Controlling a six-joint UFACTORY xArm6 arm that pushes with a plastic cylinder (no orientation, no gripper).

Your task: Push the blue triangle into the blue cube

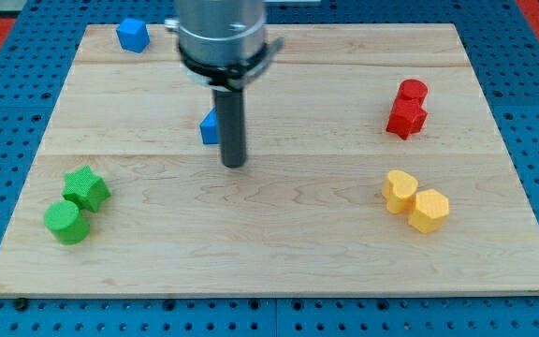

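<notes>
Bright, even light is falling from overhead, leaving the pale wooden table (279,225) evenly lit. Shadows are staying short and soft beneath the blocks and beside the dark rod. No harsh glare is showing. Focus is holding sharp throughout, though the metal arm housing (221,33) at the far edge is looking slightly blurred.

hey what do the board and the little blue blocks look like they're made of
Board: pale wood, judging by its grain lines and plank seams, matte finish. Blue cube and blue triangle: probably moulded plastic or painted wood; uniform saturated colour, smooth faces. My tip sits just right of the triangle.
</notes>
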